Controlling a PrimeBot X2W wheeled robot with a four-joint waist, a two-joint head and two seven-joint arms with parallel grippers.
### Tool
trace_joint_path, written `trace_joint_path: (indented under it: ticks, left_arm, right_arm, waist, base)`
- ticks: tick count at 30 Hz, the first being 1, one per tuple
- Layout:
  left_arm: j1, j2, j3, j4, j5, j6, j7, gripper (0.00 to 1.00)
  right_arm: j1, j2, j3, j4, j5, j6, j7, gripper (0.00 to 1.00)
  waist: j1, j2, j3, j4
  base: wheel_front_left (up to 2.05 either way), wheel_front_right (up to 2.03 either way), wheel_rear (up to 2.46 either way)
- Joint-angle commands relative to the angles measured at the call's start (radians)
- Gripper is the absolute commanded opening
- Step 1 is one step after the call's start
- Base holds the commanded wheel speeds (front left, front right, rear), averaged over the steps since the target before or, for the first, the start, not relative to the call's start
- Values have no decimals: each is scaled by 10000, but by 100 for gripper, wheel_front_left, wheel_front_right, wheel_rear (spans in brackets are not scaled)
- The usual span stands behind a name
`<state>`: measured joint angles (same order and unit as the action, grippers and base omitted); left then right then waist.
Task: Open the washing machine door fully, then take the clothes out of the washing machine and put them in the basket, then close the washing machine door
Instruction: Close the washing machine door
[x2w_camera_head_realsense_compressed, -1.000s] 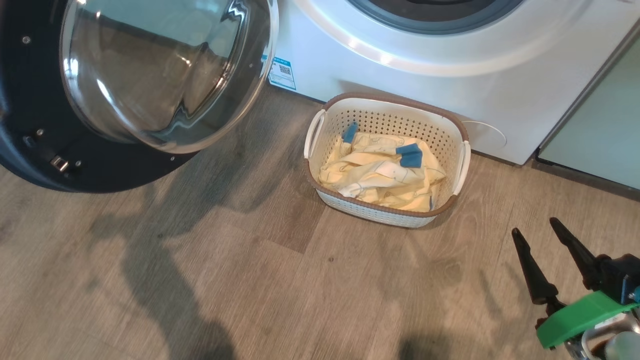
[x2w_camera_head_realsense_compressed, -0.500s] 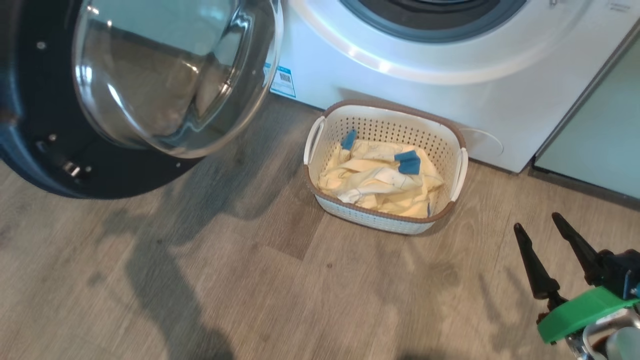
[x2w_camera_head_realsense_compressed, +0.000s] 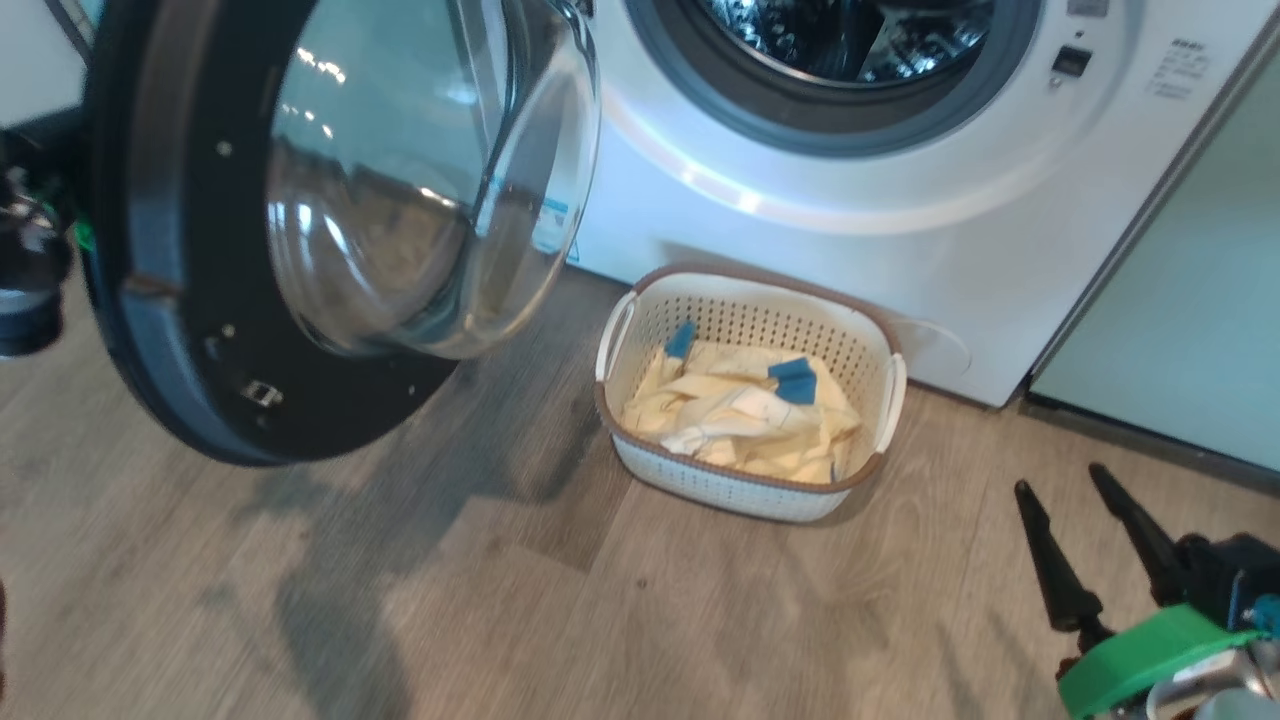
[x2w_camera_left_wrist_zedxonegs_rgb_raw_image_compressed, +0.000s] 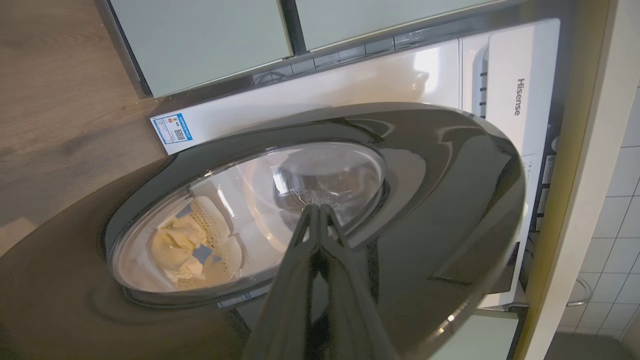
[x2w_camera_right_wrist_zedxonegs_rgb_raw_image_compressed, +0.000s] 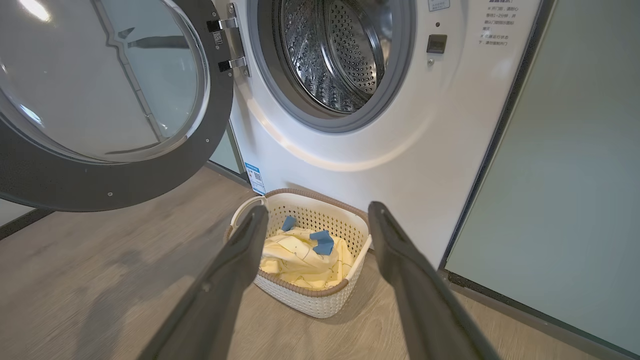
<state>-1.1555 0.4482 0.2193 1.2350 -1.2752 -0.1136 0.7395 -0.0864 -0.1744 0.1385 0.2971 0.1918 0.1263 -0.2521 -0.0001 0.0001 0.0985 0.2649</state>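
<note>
Your washing machine (x2w_camera_head_realsense_compressed: 800, 260), the washing machine door (x2w_camera_head_realsense_compressed: 150, 330) open at its left, the basket (x2w_camera_head_realsense_compressed: 640, 470) just before it, the clothes (x2w_camera_head_realsense_compressed: 740, 420) heaped inside, your right gripper (x2w_camera_head_realsense_compressed: 1058, 478) empty, 2 fingers (x2w_camera_head_realsense_compressed: 1050, 560) apart, your left gripper (x2w_camera_left_wrist_zedxonegs_rgb_raw_image_compressed: 316, 209) pinched together, seemingly against the door's face.

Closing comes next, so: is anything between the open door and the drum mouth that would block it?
Nothing visible does. The washing machine door stands open at the left, the drum mouth is bare, and the basket holding the clothes sits on the floor below, seemingly under the door's sweep.
</note>
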Motion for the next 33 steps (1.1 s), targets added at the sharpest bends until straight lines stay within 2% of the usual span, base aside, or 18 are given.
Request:
trace_joint_path:
  ticks: [1, 10, 25, 33]
  left_arm:
    - [-29, 364, 7, -413, 89, -121, 112, 0]
    - [398, -140, -188, -738, 33, -149, 657, 0]
    - [1136, -1087, -426, -1619, -236, -164, 1625, 0]
    - [1526, -1469, -208, -1964, -518, -106, 1541, 0]
  right_arm:
    - [-93, -9, 128, -241, -48, 44, -97, 100]
    - [311, 205, 1, -197, -48, 44, -97, 100]
    - [445, 418, -69, -183, -62, 44, -97, 100]
    - [438, 492, -80, -213, -79, 44, -97, 100]
  waist:
    - [1, -1, -180, -59]
    - [1, -1, -720, -189]
    - [1, -1, -1079, -795]
    - [1, -1, -1143, -1302]
  base:
    - [0, 0, 0]
    - [0, 0, 0]
    - [0, 0, 0]
    - [0, 0, 0]
